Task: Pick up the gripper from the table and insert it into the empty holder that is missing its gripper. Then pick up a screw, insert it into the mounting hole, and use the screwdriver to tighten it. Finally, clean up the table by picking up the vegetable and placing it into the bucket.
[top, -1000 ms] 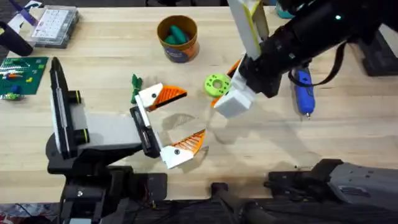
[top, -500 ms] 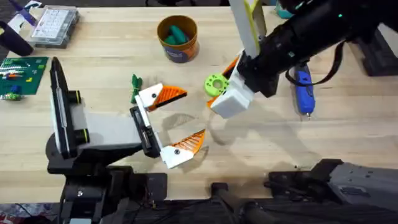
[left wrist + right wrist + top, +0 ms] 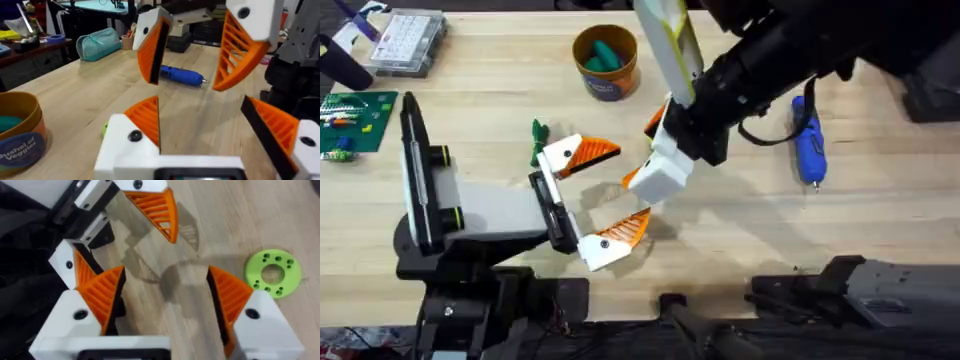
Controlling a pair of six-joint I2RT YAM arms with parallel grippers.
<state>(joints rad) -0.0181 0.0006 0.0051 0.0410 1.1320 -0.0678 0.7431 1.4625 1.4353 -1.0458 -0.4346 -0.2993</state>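
Fingers of both grippers stand apart with nothing between them. From overhead, the left gripper (image 3: 594, 196) lies low over the table (image 3: 740, 235), its white and orange fingers spread wide, one up near the vegetable (image 3: 537, 140), the other down toward the near edge. The right gripper (image 3: 648, 150) reaches in from the upper right and hangs just beside the left one's fingertips, its dark arm covering the spot between them and the screwdriver (image 3: 807, 138), which lies on its side well to the right. The bucket (image 3: 605, 62) stands near the far edge with a teal-green piece inside it; the dark green vegetable lies on the wood outside it, nearer the left gripper. At the far left corner sit a clear compartment box (image 3: 407, 40) and a green circuit board (image 3: 354, 122). The left wrist view shows the left gripper (image 3: 220, 125) with its orange pads parted and, beyond them, the right gripper (image 3: 197, 55) facing it, also parted; the blue screwdriver (image 3: 182, 76) lies behind on the table (image 3: 85, 95), and the bucket (image 3: 20, 132) rises at one side, its blue label reading "Bushel of Veggies", with something teal inside. The right wrist view looks down on the right gripper (image 3: 165, 300), fingers apart over the bare table (image 3: 225, 215), the left gripper (image 3: 125, 232) close ahead, and a lime-green ring (image 3: 272, 273) with small holes lying flat just beside one finger, a thing the arm hides from overhead.
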